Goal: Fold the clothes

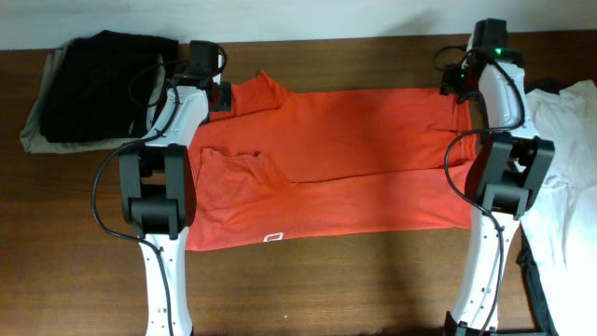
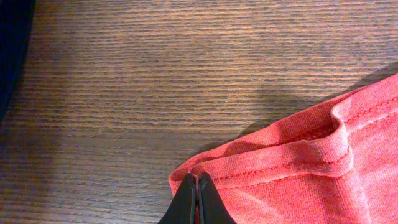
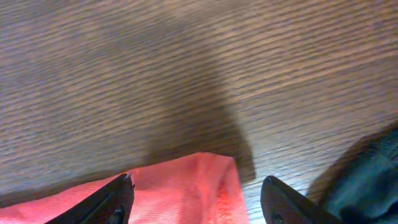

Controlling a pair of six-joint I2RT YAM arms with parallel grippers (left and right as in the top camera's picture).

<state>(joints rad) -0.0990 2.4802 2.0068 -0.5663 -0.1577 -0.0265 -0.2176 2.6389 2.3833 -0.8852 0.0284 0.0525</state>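
Left tool [image 2: 198,179] pinches red-orange T-shirt [image 2: 298,168] hem; fabric rumpled

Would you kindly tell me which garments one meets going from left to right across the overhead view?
dark garment pile -> red-orange T-shirt -> white garment

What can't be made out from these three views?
- Left wrist: whether the shut left gripper actually pinches the T-shirt. The bottom edge cuts the fingers off.
- Right wrist: the dark object at lower right is blurred and cut by the edge.
- Overhead: the white label on the hem is too small to read.
- Overhead: the white garment is cut by the right edge.
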